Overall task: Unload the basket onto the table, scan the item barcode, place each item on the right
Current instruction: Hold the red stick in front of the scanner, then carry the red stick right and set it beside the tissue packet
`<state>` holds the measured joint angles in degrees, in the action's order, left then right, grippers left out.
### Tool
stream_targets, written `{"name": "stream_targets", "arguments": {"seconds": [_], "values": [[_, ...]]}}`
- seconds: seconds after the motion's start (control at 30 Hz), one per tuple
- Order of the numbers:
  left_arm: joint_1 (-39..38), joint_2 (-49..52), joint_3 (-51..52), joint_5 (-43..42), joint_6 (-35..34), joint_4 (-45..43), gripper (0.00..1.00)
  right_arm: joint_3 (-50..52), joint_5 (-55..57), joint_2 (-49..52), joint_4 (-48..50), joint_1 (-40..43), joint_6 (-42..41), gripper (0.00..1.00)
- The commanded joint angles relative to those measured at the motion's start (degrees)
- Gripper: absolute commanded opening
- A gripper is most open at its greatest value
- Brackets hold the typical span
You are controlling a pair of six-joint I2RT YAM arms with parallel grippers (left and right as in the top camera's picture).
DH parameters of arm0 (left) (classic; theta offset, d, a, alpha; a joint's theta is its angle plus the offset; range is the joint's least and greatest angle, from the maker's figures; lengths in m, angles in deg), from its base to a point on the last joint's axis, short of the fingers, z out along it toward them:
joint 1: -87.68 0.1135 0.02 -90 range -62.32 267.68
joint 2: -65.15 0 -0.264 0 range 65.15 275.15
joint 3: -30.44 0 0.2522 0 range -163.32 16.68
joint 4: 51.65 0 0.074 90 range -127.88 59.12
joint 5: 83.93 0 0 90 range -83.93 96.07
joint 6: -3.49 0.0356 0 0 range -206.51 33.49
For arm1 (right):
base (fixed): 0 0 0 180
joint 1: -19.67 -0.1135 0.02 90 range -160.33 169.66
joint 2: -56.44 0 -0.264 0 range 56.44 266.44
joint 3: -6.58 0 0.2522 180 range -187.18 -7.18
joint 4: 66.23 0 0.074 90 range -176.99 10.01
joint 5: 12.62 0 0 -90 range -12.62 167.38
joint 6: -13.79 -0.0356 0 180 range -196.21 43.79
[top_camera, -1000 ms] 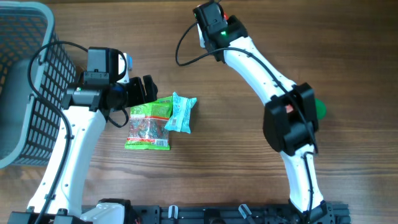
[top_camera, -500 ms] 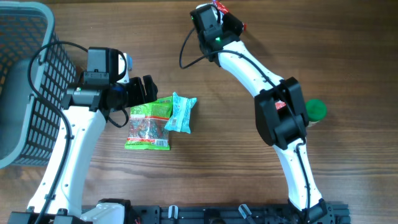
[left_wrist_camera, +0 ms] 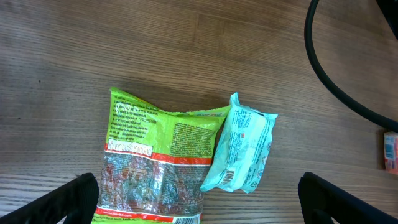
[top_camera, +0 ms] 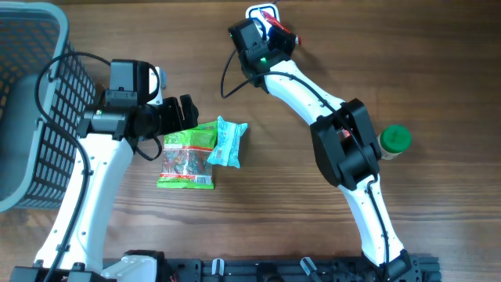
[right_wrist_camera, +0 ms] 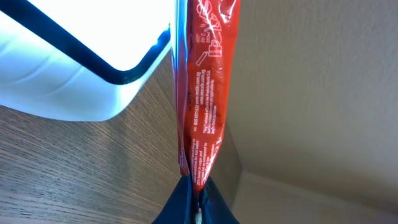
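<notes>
While my R hand (right_wrist_camera: 198,186) pinches the thin, glossy red packet (right_wrist_camera: 202,93) just beside the rounded white scanner (right_wrist_camera: 74,62), L hand (left_wrist_camera: 199,202) hangs wide over crinkly green bag (left_wrist_camera: 155,165) & teal pouch (left_wrist_camera: 244,152) on wood-grain table (left_wrist_camera: 124,43).

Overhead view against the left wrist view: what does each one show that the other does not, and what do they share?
Only overhead: the grey mesh basket, the green-capped bottle, and the right gripper shut on a thin red foil packet beside a white device. Only left wrist: the small print on the packets, close enough to show text blocks. Both: the green snack bag and the teal pouch overlapping one edge of it, on the wooden table, with the open left gripper near them.
</notes>
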<state>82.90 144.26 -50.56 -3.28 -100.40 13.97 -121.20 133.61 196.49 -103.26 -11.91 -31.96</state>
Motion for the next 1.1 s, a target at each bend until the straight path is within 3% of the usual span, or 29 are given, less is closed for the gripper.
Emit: {"name": "stream_targets", "arguments": {"seconds": [0.0, 0.47, 0.63, 0.87, 0.97, 1.07], "values": [[-0.26, 0.13, -0.2, -0.63, -0.28, -0.11, 1.0, 0.52, 2.34, 1.2, -0.37, -0.13, 0.59, 0.04], [-0.26, 0.13, -0.2, -0.63, -0.28, -0.11, 1.0, 0.52, 4.85, -1.49, -4.44, -0.13, -9.92, 0.04], [-0.26, 0.13, -0.2, -0.63, -0.31, -0.11, 1.0, 0.52, -0.13, -8.28, -14.6, -0.46, -19.67, 0.04], [-0.26, 0.13, -0.2, -0.63, -0.31, -0.11, 1.0, 0.52, -21.64, -19.3, -37.88, 1.75, -42.27, 0.04], [-0.26, 0.13, -0.2, -0.63, -0.28, -0.11, 1.0, 0.52, -38.88, -22.25, -51.45, 6.36, -52.59, 0.04], [-0.26, 0.13, -0.2, -0.63, -0.31, -0.11, 1.0, 1.29, -49.88, -21.97, -58.55, 9.77, -56.26, 0.04]]}}
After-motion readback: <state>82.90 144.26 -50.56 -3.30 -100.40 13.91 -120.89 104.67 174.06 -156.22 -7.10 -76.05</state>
